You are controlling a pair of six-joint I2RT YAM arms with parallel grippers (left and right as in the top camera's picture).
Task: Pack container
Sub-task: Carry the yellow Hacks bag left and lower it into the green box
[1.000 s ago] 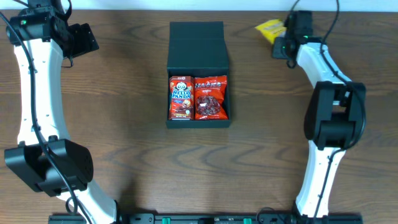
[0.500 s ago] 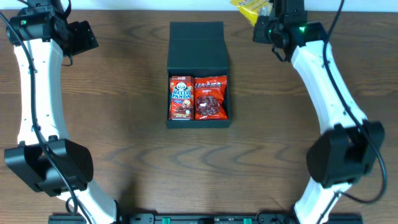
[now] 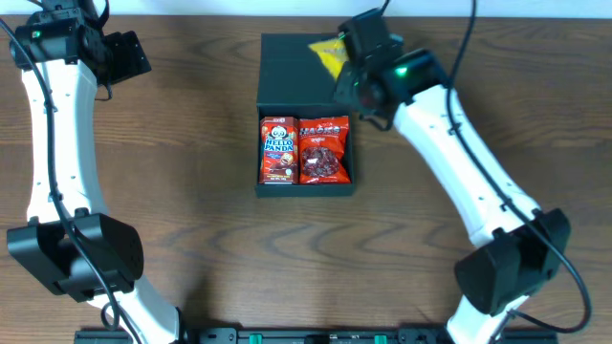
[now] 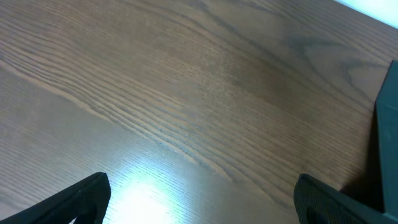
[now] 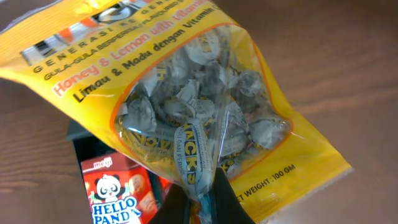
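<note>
Right gripper (image 5: pixel 202 200) holds a yellow candy bag (image 5: pixel 186 106) above the open container (image 3: pixel 304 81).
Its fingers are clamped on one bag edge, likely for lowering it in. The container sits mid-table, its near half holding a Hello Panda box (image 3: pixel 277 150) and a red snack pack (image 3: pixel 324 150). The bag hovers over the far flap. The left gripper (image 4: pixel 199 200) is parked, spread apart and empty.

The left arm (image 3: pixel 43 124) and right arm (image 3: pixel 451 143) are white tubes with bulky black joints and thin black cables. The left hand (image 4: pixel 202 202) is matte black.

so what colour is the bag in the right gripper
Yellow bag, best in right wrist view.
</note>
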